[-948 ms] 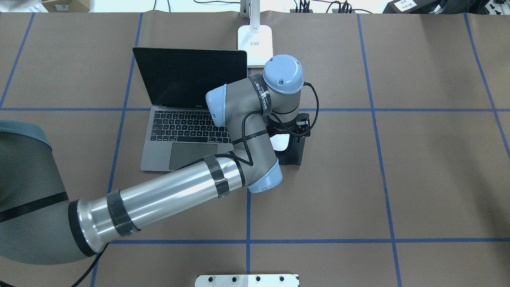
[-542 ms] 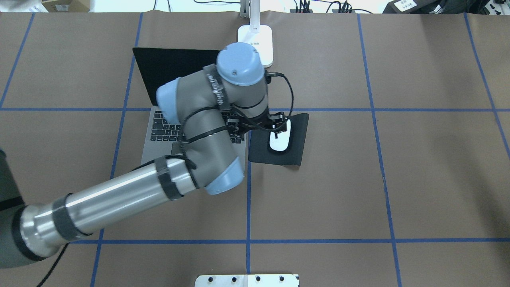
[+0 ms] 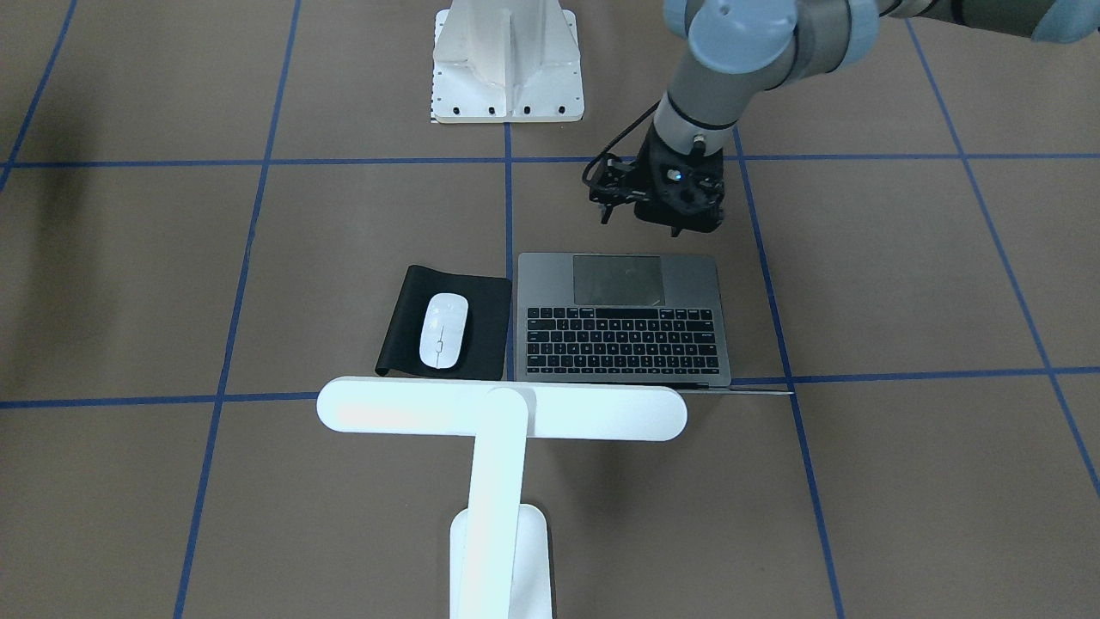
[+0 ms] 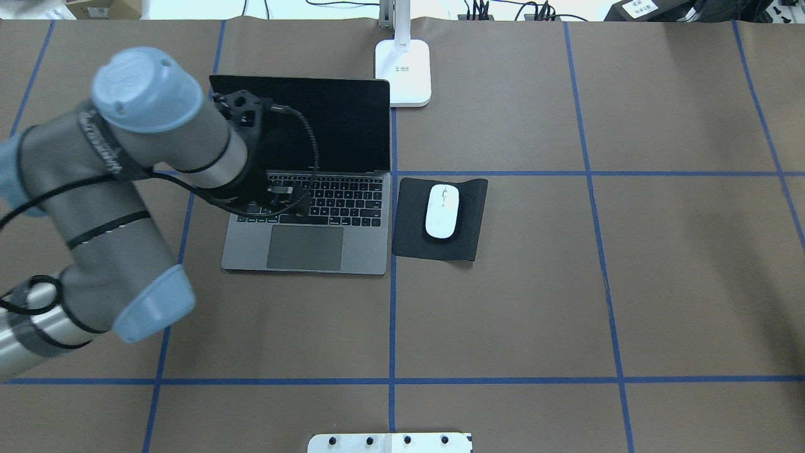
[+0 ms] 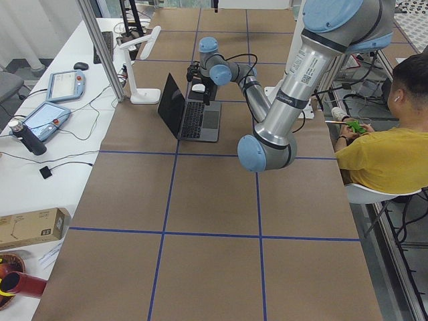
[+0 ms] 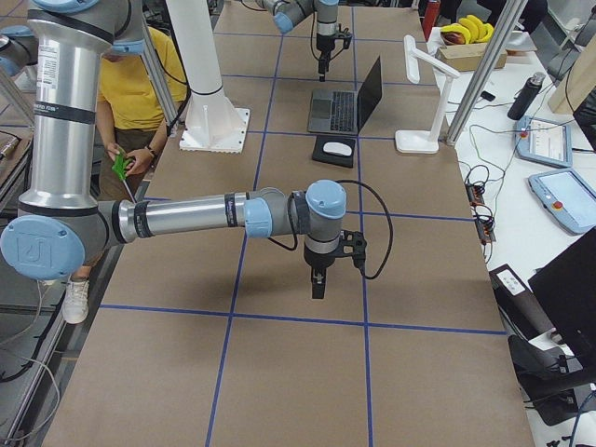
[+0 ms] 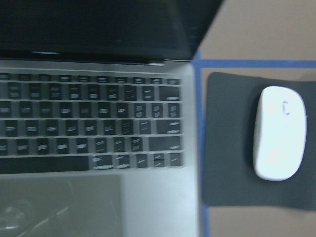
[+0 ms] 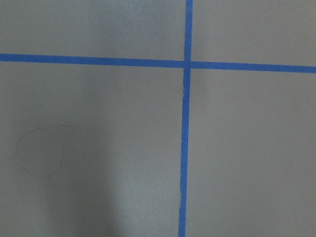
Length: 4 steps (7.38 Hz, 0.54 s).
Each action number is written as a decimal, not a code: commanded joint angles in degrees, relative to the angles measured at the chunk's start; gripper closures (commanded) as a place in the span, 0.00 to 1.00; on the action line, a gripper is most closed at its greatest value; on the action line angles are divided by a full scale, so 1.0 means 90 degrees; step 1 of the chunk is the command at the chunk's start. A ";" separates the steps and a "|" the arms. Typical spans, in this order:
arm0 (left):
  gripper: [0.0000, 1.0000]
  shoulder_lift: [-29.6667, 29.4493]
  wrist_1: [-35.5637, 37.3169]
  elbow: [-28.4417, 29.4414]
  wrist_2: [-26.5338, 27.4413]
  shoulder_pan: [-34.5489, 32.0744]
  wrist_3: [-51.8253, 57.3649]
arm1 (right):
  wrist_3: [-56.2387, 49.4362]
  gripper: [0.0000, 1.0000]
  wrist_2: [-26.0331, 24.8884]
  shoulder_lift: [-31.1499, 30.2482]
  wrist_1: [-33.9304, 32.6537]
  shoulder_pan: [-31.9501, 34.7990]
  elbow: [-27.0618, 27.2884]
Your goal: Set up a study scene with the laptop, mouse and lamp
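Study scene, judged complete: laptop (image 4: 306, 239) open, mouse (image 4: 442, 211) on black pad (image 4: 471, 242) just beside it, lamp (image 3: 498, 411) behind; left gripper (image 3: 669, 215) above the laptop and right gripper (image 6: 318, 284) well apart, both empty, the left open, whether the right is open or closed unreadable; next move calls for a clear retreat.

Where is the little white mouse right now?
In the overhead view the mouse lies on the black mouse pad, just right of the laptop. It is nearer the robot than the lamp at the table's far edge.
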 commanded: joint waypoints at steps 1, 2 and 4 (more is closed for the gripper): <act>0.00 0.1188 0.0331 -0.0684 -0.0034 -0.0966 0.1801 | -0.0977 0.00 0.0034 -0.0006 -0.0008 0.0470 -0.0308; 0.00 0.1599 0.0331 -0.0637 -0.0305 -0.1561 0.2796 | -0.1348 0.00 0.0092 -0.0054 -0.0008 0.0656 -0.0416; 0.00 0.2487 0.0322 -0.0209 -0.1319 -0.3102 0.5167 | -0.1606 0.00 0.0267 -0.0142 -0.0008 0.0804 -0.0544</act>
